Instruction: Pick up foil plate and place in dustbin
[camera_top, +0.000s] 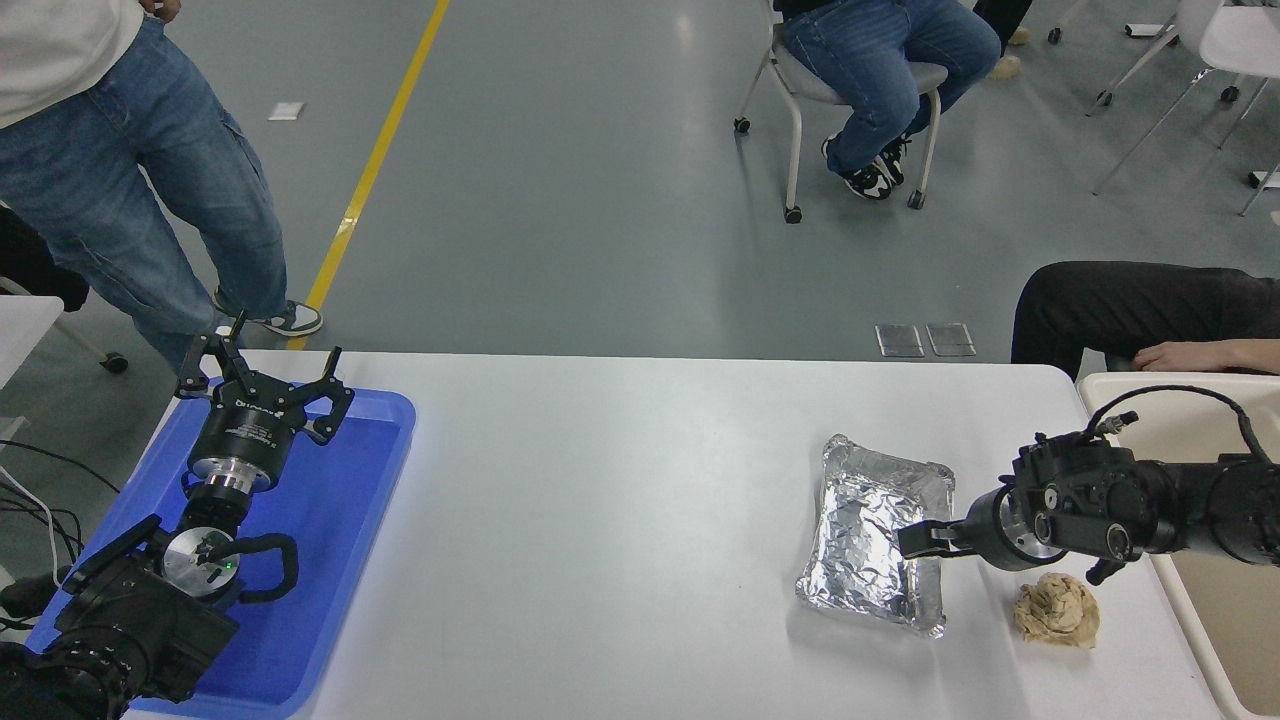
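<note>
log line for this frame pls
phase: reaching | right gripper: at foil plate right rim, grasp unclear | left gripper: parked over blue tray

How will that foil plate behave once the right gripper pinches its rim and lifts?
The foil plate looks thin and crinkled, so it will probably be very light and may buckle where the right gripper pinches. It lies flat on the table, so it shouldn't roll, though a nudge could slide it.
</note>
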